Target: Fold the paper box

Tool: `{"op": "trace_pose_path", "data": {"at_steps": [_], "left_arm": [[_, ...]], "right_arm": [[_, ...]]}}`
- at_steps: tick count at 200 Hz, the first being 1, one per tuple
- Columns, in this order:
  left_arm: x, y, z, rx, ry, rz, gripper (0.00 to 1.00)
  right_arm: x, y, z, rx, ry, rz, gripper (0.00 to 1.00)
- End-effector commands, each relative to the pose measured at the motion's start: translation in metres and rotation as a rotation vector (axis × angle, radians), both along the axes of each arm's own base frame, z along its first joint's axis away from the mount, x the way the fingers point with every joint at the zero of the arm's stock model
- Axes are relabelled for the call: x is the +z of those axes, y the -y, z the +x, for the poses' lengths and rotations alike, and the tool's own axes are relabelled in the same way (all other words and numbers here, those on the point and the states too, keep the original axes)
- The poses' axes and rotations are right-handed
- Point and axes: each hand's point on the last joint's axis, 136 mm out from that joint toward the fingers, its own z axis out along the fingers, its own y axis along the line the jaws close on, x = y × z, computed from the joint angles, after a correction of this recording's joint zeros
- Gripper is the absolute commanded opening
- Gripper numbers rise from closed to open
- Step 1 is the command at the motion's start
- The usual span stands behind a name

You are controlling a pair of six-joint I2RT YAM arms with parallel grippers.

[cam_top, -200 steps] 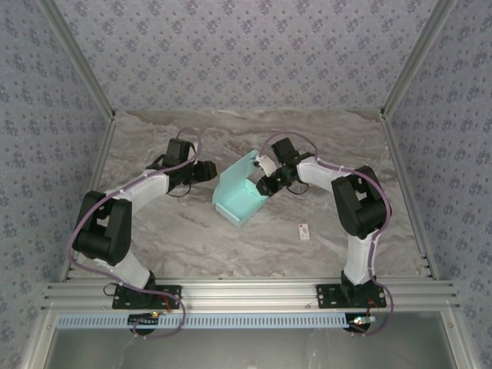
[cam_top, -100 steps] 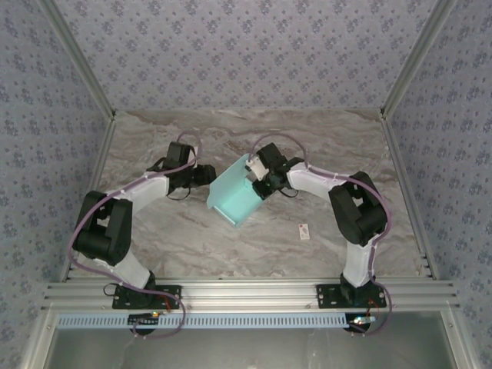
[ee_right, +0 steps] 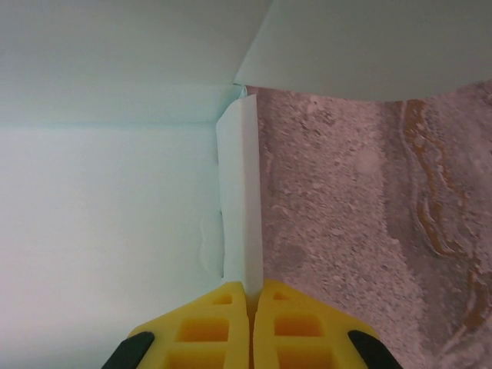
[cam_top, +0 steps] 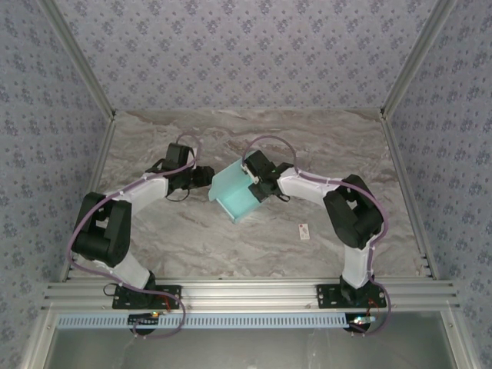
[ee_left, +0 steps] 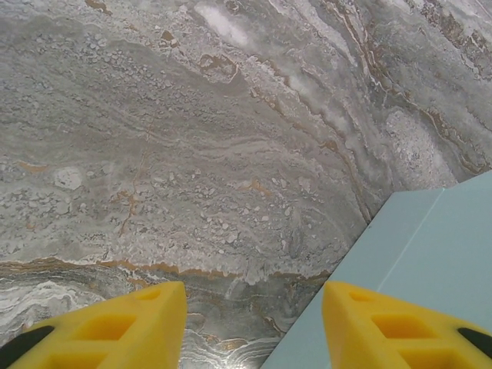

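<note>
Right fingers (ee_right: 215, 330) pinch a flap of the pale turquoise thin-card paper box (cam_top: 237, 196); left fingers (ee_left: 123, 327) are spread beside its edge.

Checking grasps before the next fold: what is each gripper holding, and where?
The right gripper pinches the paper box by a thin flap's edge; the left gripper holds nothing.

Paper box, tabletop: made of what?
Paper box: thin matte card, pale turquoise; it holds crisp creases and a flap looks sheet-thin in the right wrist view. Tabletop: grey-brown veined marble look, low sheen; real stone or printed laminate, cannot tell.
</note>
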Motion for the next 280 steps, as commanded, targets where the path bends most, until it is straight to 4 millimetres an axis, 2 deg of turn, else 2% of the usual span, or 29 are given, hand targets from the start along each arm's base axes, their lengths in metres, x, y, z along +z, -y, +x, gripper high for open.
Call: {"op": "trace_pose_path", "data": {"at_steps": [1, 50, 96, 168, 218, 280], "left_arm": [[0.011, -0.004, 0.002, -0.002, 0.040, 0.006, 0.50], [0.008, -0.005, -0.001, -0.001, 0.032, 0.011, 0.50], [0.003, -0.005, -0.002, 0.003, 0.025, 0.009, 0.50], [0.003, -0.004, -0.004, -0.001, 0.023, 0.001, 0.50], [0.002, -0.003, -0.005, -0.011, 0.021, -0.003, 0.50], [0.000, -0.002, -0.007, -0.022, 0.016, -0.008, 0.50]], "right_arm": [[-0.028, 0.039, -0.017, -0.061, -0.068, -0.218, 0.07], [-0.031, 0.052, -0.019, -0.103, -0.042, -0.320, 0.07], [-0.019, 0.069, -0.015, -0.175, 0.019, -0.402, 0.05], [-0.002, 0.055, -0.010, -0.243, 0.000, -0.208, 0.09], [0.009, 0.050, -0.008, -0.256, 0.010, -0.173, 0.21], [0.031, 0.045, -0.009, -0.268, 0.035, -0.102, 0.43]]}}
